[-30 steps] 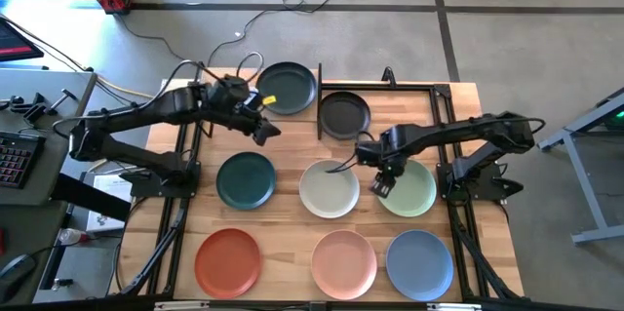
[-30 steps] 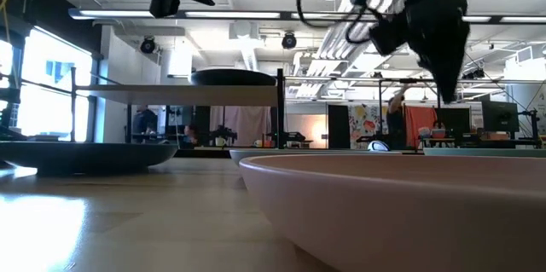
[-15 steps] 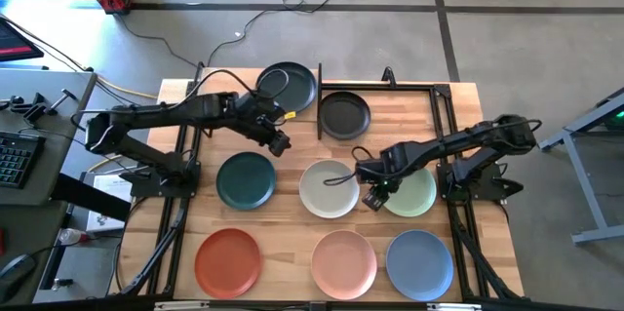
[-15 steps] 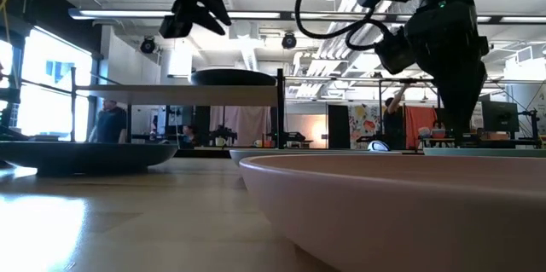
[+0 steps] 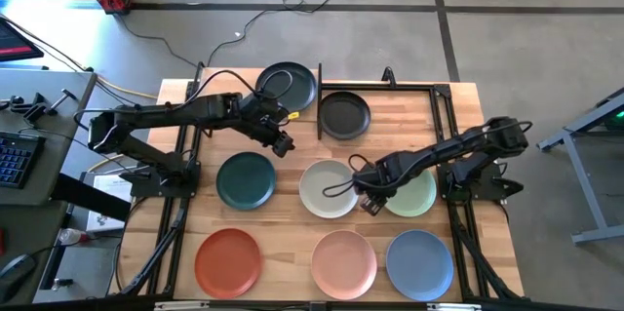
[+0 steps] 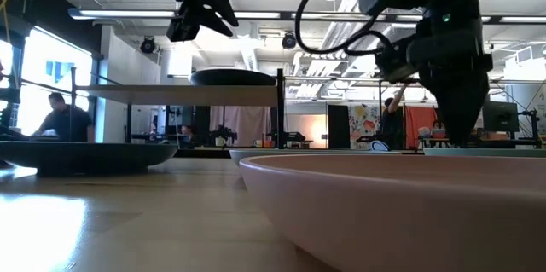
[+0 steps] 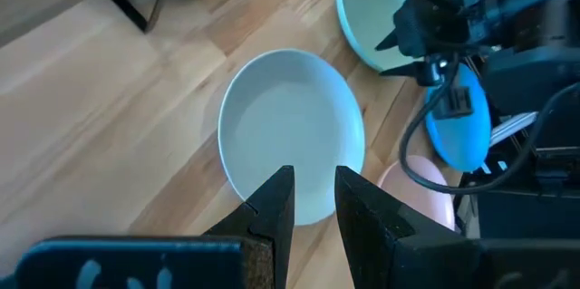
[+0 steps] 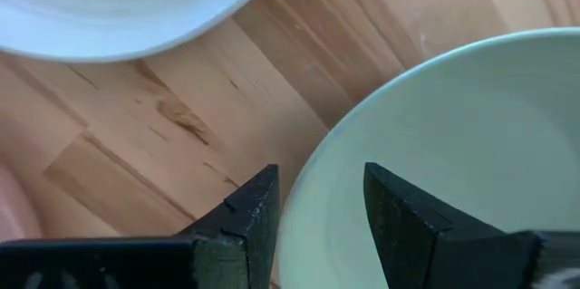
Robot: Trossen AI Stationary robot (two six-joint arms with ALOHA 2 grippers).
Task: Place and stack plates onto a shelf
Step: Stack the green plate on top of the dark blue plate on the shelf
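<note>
My right gripper (image 5: 367, 202) is low at the pale green plate (image 5: 416, 192), on the rim toward the table's left. It is open, with one finger (image 8: 249, 212) outside the rim and the other finger (image 8: 403, 207) over the plate's inside. My left gripper (image 5: 283, 145) hangs in the air near the shelf (image 6: 128, 94), open by a narrow gap, looking down on the off-white plate (image 7: 290, 135). One charcoal plate (image 5: 288, 85) sits on the shelf board, and a second charcoal plate (image 5: 344, 114) lies beside it. The off-white plate (image 5: 330, 189) rests flat on the table. My right gripper stands astride the pale green plate's left rim (image 8: 317, 158) from above, one finger inside and one outside. I cannot tell whether either finger touches the rim. The plate lies flat on the table.
The dark teal plate (image 5: 246, 179) lies left of the off-white one. The near row holds the terracotta plate (image 5: 227, 260), the pink plate (image 5: 343, 260) and the blue plate (image 5: 419, 262). Black frame rails (image 5: 444, 116) run along the table's sides. People sit in the room beyond.
My right gripper has moved down and toward the table's left, from over the pale green plate to its left rim. My left gripper has moved away from the shelf toward the table's right and near side, toward the off-white plate. No plate has moved.
</note>
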